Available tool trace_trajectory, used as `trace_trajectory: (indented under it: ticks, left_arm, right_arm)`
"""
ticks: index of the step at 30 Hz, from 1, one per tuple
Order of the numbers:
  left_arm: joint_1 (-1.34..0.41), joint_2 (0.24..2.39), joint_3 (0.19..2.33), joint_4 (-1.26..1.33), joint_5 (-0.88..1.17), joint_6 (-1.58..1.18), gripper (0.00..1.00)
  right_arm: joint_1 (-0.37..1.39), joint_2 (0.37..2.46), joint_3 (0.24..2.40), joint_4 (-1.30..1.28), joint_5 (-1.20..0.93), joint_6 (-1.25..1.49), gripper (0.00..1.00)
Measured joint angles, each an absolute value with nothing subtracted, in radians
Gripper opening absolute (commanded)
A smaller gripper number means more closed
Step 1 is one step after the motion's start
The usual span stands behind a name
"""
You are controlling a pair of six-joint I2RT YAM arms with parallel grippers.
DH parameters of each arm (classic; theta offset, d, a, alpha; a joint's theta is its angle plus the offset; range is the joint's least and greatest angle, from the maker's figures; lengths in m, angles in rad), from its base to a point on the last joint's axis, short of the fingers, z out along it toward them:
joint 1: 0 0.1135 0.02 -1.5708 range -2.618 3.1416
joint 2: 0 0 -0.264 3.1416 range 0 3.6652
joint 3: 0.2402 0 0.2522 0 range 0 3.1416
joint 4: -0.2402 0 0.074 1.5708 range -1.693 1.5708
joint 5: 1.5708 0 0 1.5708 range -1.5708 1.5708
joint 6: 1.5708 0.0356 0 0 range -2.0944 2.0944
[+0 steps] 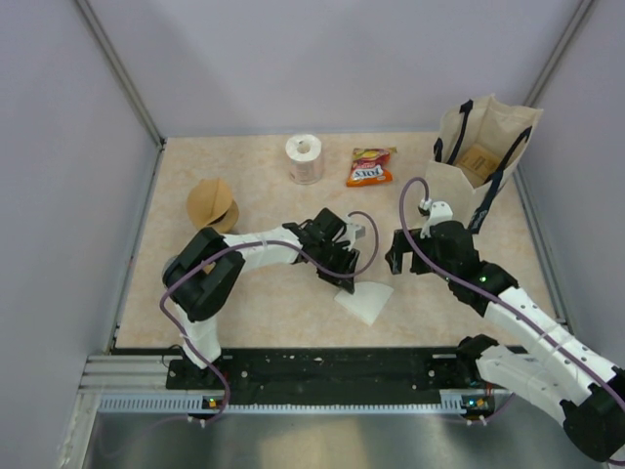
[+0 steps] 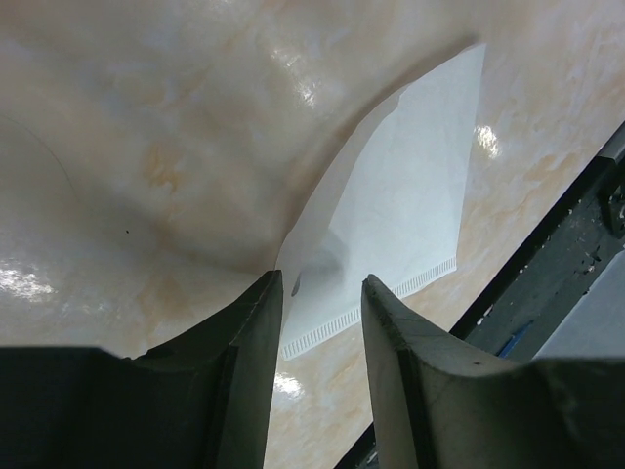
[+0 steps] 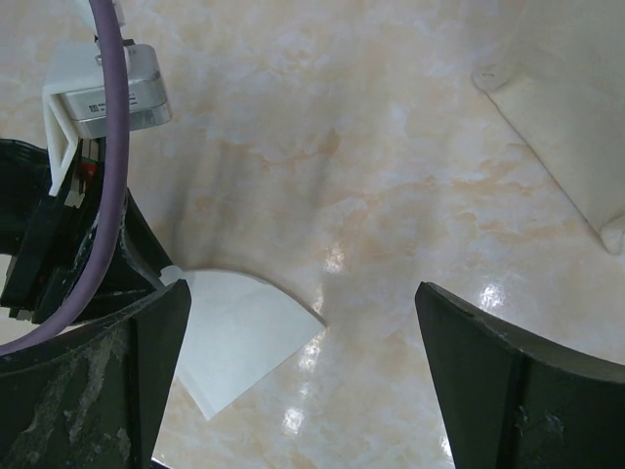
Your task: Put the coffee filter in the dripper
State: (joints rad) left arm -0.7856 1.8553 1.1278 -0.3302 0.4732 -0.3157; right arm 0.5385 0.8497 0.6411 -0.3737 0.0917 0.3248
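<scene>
The white coffee filter (image 1: 366, 299) lies on the counter (image 1: 283, 311), between the 2 arms. The left pincer (image 2: 322, 285) straddles its corner, jaws narrow with a gap showing. The right pincer (image 3: 303, 371) hovers just beside it, spread wide. The brown dripper (image 1: 212, 203) sits well apart, far left.

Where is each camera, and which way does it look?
Top external: above and behind the bases, looking down at the table; left arm and right arm show.
Left wrist: on the left arm, looking down past the left end effector at the coffee filter.
Right wrist: on the right arm, looking down past the right end effector at the table.
Shared: all three show the coffee filter.
</scene>
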Motion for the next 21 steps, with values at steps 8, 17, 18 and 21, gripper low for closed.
trace_trajectory:
  ticks: [8,17,18,21]
  left_arm:
    - [-0.801,1.855,1.129,-0.332,0.443,-0.324,0.35]
    - [-0.809,1.855,1.155,-0.353,0.418,-0.335,0.06]
    - [-0.809,1.855,1.155,-0.353,0.419,-0.336,0.05]
    - [-0.811,1.855,1.156,-0.354,0.429,-0.336,0.06]
  right_arm:
    - [0.538,0.849,0.641,-0.374,0.081,0.318,0.99]
    - [0.538,0.849,0.641,-0.373,0.077,0.310,0.99]
    - [0.538,0.849,0.640,-0.374,0.077,0.308,0.99]
    - [0.538,0.849,0.633,-0.374,0.078,0.307,0.99]
